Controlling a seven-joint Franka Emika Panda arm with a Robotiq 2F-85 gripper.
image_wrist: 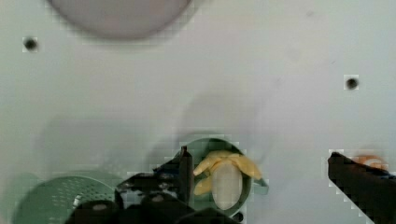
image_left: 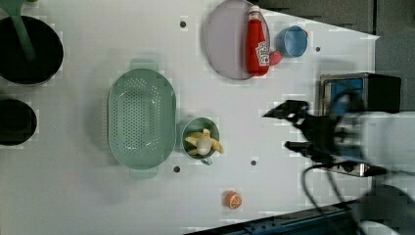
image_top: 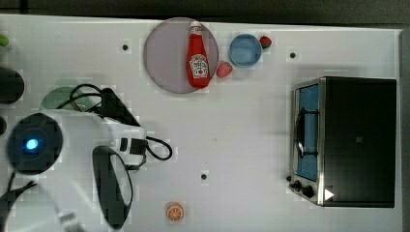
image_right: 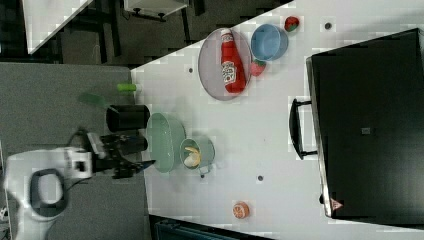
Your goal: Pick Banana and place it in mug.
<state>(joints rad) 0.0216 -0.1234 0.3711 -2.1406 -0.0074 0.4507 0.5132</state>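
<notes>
We see the small pale-yellow peeled banana [image_left: 204, 142] already resting inside the round teal-green mug [image_left: 188, 133] on the white surface [image_left: 254, 107]. Our gripper [image_left: 288, 128], jaws spread and empty, hangs well apart toward the left view's right.

table [image_top: 251, 125]: white, dark screw holes
plate [image_top: 164, 55]: grey, round, at far edge
ketchup bottle [image_top: 197, 58]: lying on plate's right side
strawberry [image_top: 224, 69]: touching plate's right rim
blue bowl [image_top: 245, 50]: beside strawberry
toaster oven [image_top: 345, 140]: top view's right
orange slice [image_top: 175, 212]: near edge
robot arm [image_top: 72, 159]: top view's left
</notes>
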